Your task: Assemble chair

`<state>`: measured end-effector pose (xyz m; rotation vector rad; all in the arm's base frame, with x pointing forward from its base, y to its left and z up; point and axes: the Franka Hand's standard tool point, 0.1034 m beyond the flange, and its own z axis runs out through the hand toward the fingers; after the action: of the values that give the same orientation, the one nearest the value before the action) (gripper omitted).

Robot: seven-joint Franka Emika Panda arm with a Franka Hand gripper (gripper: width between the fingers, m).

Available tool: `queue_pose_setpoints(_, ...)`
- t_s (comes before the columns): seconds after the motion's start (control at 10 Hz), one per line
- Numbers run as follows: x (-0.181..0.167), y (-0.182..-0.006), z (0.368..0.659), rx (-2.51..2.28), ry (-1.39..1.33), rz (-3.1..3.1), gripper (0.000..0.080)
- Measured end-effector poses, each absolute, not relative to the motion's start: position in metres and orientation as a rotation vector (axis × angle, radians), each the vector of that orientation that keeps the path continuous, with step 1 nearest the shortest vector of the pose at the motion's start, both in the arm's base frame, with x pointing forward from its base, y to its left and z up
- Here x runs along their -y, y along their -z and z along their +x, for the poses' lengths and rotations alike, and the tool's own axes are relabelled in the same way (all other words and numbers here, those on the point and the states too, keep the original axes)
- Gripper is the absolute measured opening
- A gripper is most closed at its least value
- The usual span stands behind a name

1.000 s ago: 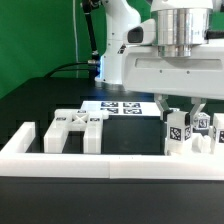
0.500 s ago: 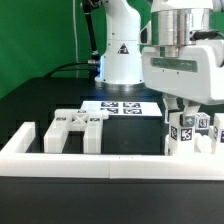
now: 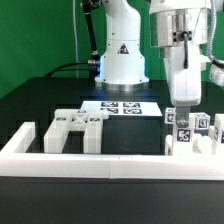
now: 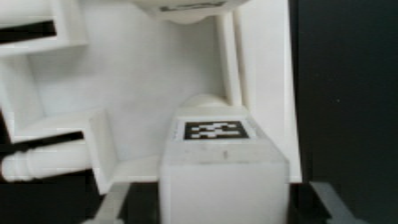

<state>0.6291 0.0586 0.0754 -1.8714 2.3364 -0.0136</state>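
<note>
My gripper (image 3: 183, 110) hangs at the exterior view's right, shut on an upright white chair part (image 3: 183, 128) that carries black-and-white tags. The part's lower end stands among other tagged white chair pieces (image 3: 207, 126) just behind the border wall. In the wrist view the held part (image 4: 217, 140) fills the space between the two dark fingers (image 4: 118, 205), its tag facing the camera, with my gripper (image 4: 217, 206) closed on its sides. More white chair parts (image 3: 74, 124) lie at the exterior view's left.
A long white border wall (image 3: 100, 160) runs across the front. The marker board (image 3: 120, 107) lies flat behind the parts, before the robot base (image 3: 122, 60). In the wrist view a white slab (image 4: 71, 80) and a round peg (image 4: 36, 165) lie beside the held part.
The wrist has turned about its vertical axis, so the hand now shows its narrow side. The held part has stayed in about the same spot.
</note>
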Motion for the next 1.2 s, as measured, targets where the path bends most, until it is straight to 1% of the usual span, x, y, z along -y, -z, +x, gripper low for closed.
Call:
queue_pose_setpoints(0.2,-0.0592,-0.0754,0.6297,-2.497,-0.012,-1.637,0.029)
queue_pose_setpoints(0.4,-0.0589,-0.0751,0.6297,-2.558,-0.03,-1.529,0.0291)
queue_pose_setpoints(0.6,-0.059,-0.075,0.6296,-2.545,-0.028,-1.551,0.0291)
queue_pose_setpoints(0.7,-0.0587,-0.0748,0.6293,-2.513,-0.026,-1.604,0.0396)
queue_pose_setpoints(0.8,-0.0584,-0.0746,0.6289,-2.487,-0.024,-1.647,0.0533)
queue_pose_setpoints(0.9,-0.0586,-0.0746,0.6289,-2.448,-0.018,-1.704,0.0615)
queue_pose_setpoints(1.0,-0.0577,-0.0746,0.6286,-2.289,0.002,-1.919,0.0639)
queue_pose_setpoints(1.2,-0.0598,-0.0743,0.6265,-2.016,0.006,-2.223,0.0648)
